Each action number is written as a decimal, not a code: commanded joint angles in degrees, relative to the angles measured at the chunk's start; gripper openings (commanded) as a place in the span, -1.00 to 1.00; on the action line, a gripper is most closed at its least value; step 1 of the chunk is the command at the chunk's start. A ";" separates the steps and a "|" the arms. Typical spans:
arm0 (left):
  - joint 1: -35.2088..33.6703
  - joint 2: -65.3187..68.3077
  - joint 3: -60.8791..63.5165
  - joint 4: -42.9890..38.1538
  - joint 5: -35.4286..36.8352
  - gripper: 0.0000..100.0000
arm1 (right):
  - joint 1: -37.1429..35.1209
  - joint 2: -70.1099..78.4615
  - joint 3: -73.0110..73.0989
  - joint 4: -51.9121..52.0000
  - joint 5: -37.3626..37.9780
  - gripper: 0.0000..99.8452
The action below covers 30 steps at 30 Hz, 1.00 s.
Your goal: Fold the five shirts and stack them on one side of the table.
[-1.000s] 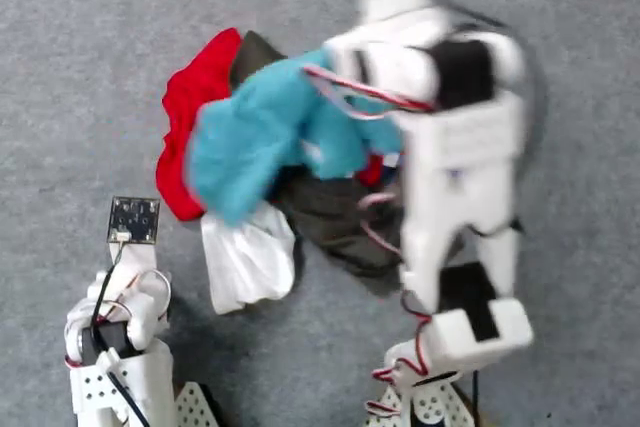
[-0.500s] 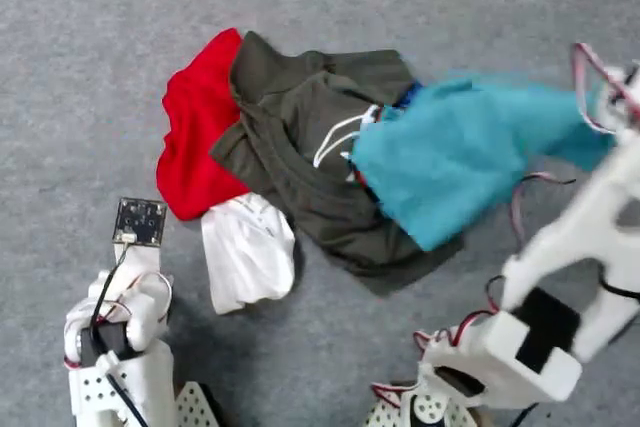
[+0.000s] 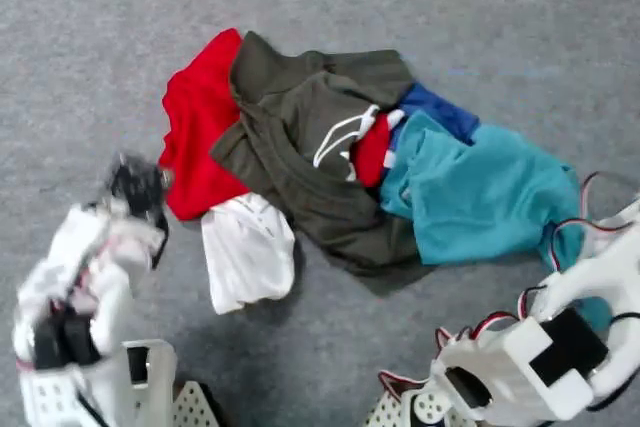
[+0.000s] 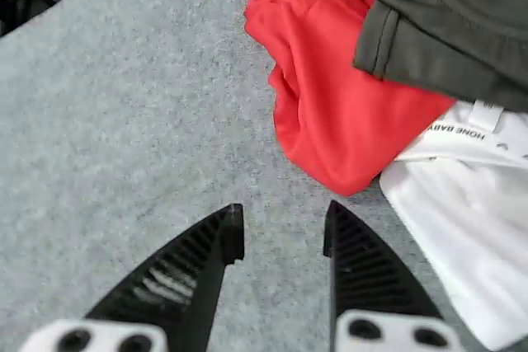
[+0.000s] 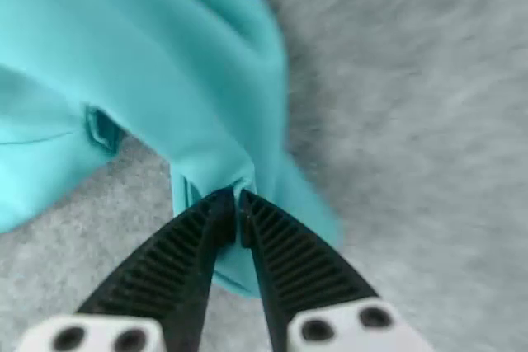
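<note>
A pile of shirts lies mid-table: a red shirt (image 3: 200, 127) at the left, a dark olive shirt (image 3: 310, 147) over it, a crumpled white shirt (image 3: 245, 252) in front, and a blue shirt (image 3: 435, 112) peeking out behind. A teal shirt (image 3: 480, 197) is spread to the right of the pile. My right gripper (image 5: 235, 199) is shut on an edge of the teal shirt (image 5: 165, 63), low over the table. My left gripper (image 4: 282, 232) is open above bare table, just short of the red shirt (image 4: 338, 113) and the white shirt (image 4: 470, 204).
Grey felt table (image 3: 90, 67) has free room on the far left, along the back and at the front centre. The right arm's body (image 3: 540, 357) stands at the front right corner. The left arm (image 3: 80, 287) stands at the front left.
The right arm swung the teal shirt from over the pile to the right and laid it on the table. The left arm rose and moved toward the red shirt.
</note>
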 commanded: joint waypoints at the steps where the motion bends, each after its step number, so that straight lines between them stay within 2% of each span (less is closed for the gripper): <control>1: 5.49 24.70 -20.18 6.86 7.47 -0.47 | -2.99 -2.59 10.77 -10.29 -0.79 -0.97; 5: 14.37 43.96 -36.79 12.13 18.02 -0.34 | -4.84 -2.59 18.51 -17.76 -1.93 -0.97; 10: 20.79 63.56 -48.57 7.74 27.25 -0.27 | -5.27 -3.30 19.82 -19.34 -1.93 -0.97; 15: 21.85 83.87 -57.45 1.14 39.65 -0.22 | -5.36 -3.47 20.26 -19.60 -1.93 -0.97; 18: 20.53 95.47 -63.87 -1.67 46.59 -0.30 | -5.36 -3.47 20.35 -20.40 -1.93 -0.97; 23: 19.74 111.91 -74.24 -0.26 47.74 -0.50 | -5.27 -3.47 20.35 -20.48 -1.93 -0.97; 28: 16.66 120.62 -84.53 5.63 41.58 -0.96 | -5.27 -3.47 20.35 -20.57 -1.93 -0.97; 30: 13.85 121.49 -88.40 9.49 39.47 -0.92 | -5.27 -3.38 20.35 -20.57 -1.93 -0.97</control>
